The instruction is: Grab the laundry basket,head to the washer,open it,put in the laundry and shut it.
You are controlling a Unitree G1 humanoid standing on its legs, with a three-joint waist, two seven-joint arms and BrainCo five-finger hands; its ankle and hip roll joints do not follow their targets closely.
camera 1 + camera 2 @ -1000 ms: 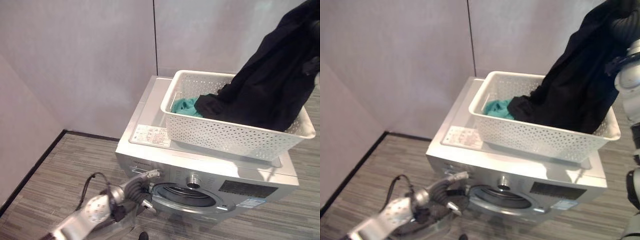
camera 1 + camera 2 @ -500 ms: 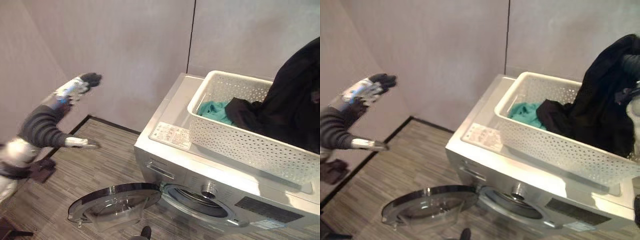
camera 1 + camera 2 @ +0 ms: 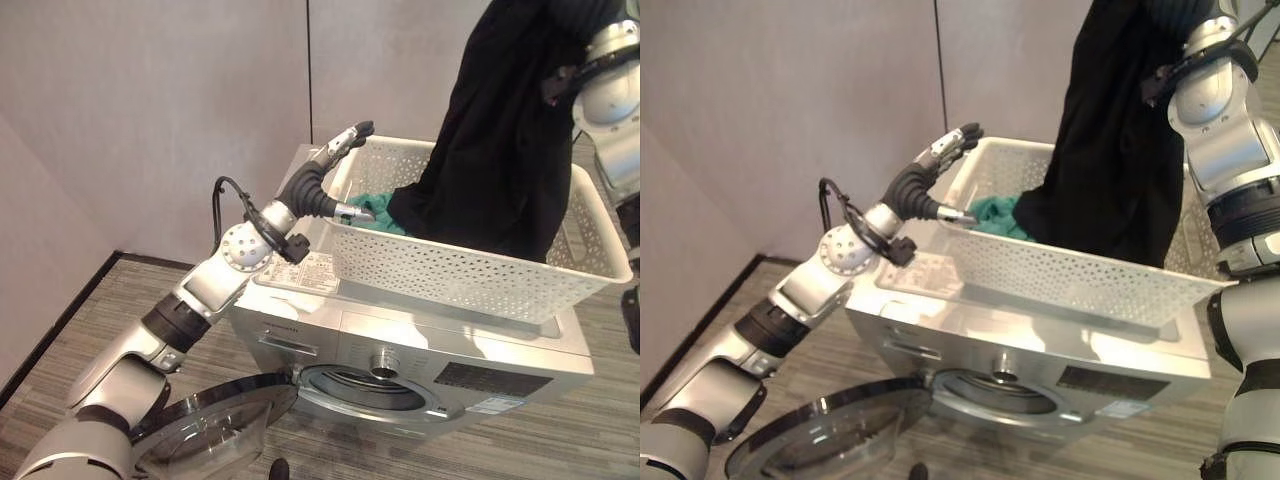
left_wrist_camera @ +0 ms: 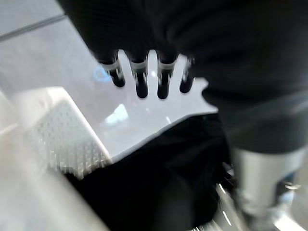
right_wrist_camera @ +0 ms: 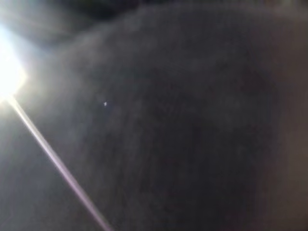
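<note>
A white perforated laundry basket (image 3: 470,275) sits on top of the silver washer (image 3: 400,335). The washer's round door (image 3: 205,435) hangs open at the lower left, baring the drum opening (image 3: 365,385). My left hand (image 3: 338,148) hovers at the basket's left end, open, its straight fingers (image 4: 140,79) pointing over the rim. A teal garment (image 3: 375,210) lies in the basket just past its thumb. A large black garment (image 3: 500,150) hangs high from my raised right arm (image 3: 605,90), its lower end still inside the basket. The cloth hides my right hand.
Grey walls meet in a corner to the left of the washer. Striped grey floor (image 3: 90,320) spreads out to the left and in front. The open door sticks out low over the floor in front of the washer.
My left hand has swung from out at the left over to the basket's left end. The black garment still hangs down into the basket. The camera has shifted as well.
</note>
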